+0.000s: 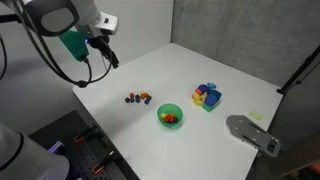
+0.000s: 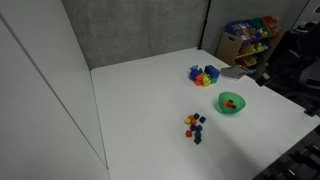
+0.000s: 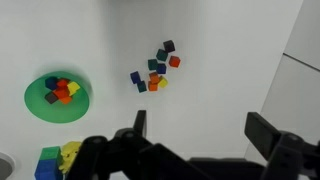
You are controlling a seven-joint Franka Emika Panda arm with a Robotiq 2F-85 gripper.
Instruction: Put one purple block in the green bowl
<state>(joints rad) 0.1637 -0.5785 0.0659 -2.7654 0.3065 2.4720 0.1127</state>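
Gripper (image 3: 200,130): jaws held wide apart, nothing gripped
Green bowl (image 3: 35,106): seen at the wrist view's left, well apart from jaws, blocks (image 3: 62,90) inside

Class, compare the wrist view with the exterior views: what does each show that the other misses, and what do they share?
Only the wrist view: a close look at the gripper, jaws wide open. Only the exterior views: the robot arm, the whole of a grey flat object and a toy shelf in the background. Shared: the green bowl holding a few blocks, the loose blocks beside it, and the blue-yellow-green block cluster.
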